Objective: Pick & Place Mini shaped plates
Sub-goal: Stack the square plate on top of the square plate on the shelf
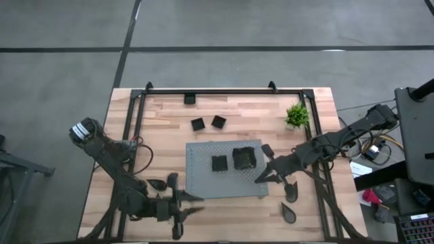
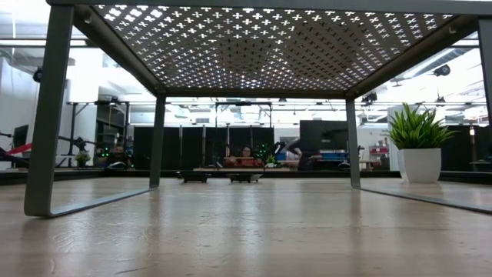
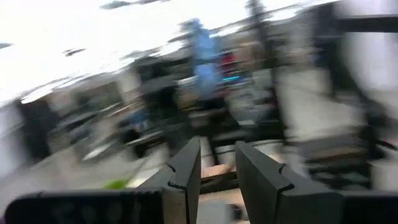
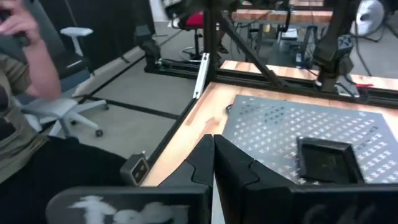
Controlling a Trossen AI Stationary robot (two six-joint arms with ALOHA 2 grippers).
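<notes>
The grey perforated board (image 1: 203, 177) stands on legs at the table's middle. Two black mini plates (image 1: 219, 163) (image 1: 245, 157) rest on top of it; the right wrist view shows one (image 4: 326, 160). Two small square plates (image 1: 197, 124) (image 1: 218, 121) lie flat on the wood behind the board. Teardrop plates lie left of the board (image 1: 157, 184) and right of it (image 1: 291, 193) (image 1: 288, 212). My right gripper (image 1: 259, 177) (image 4: 213, 152) is shut and empty over the board's right edge. My left gripper (image 1: 192, 205) (image 3: 219, 163) hangs open and empty by the board's near left corner.
A small green potted plant (image 1: 297, 115) (image 2: 419, 146) stands at the far right of the table. A dark frame (image 1: 135, 108) runs along the table's edges. The low view looks under the board (image 2: 254, 38), between its legs. A person (image 4: 18, 68) sits beyond the table.
</notes>
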